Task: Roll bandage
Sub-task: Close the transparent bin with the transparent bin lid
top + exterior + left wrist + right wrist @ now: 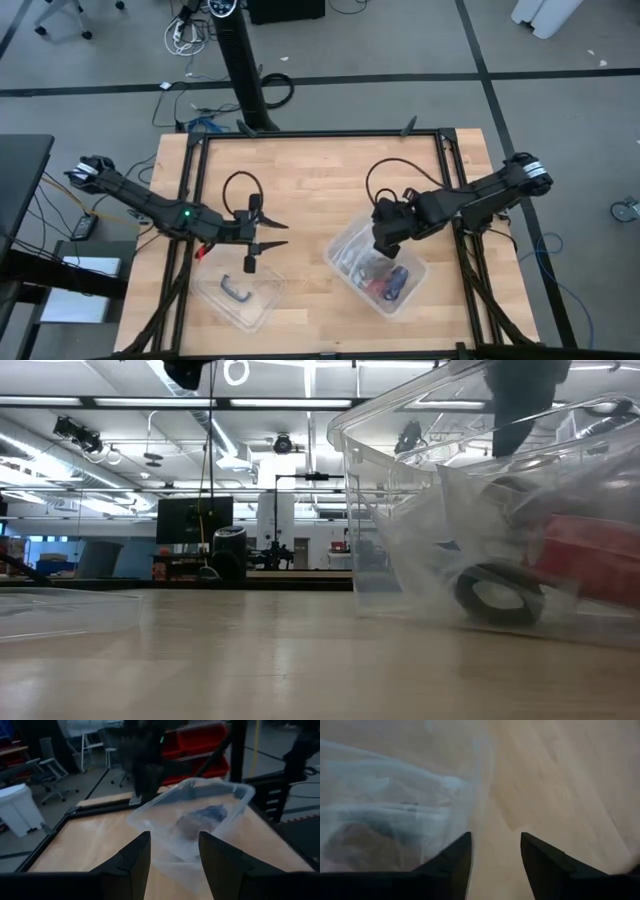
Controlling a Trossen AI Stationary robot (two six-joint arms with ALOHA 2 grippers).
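My right gripper (384,243) hangs over the clear tub's (345,243) edge, fingers apart and holding nothing. The brown bandage (355,845) lies inside. My left gripper (277,235) waits, partly open.

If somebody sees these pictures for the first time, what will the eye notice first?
First, the clear tub full of mixed items on the table's right side, with the right claw hanging over its rim, fingers apart. Next, the left claw, partly open and empty above the left side of the wooden table, near a clear lid with a dark handle. A brownish lump in the tub may be the bandage, but that is uncertain.
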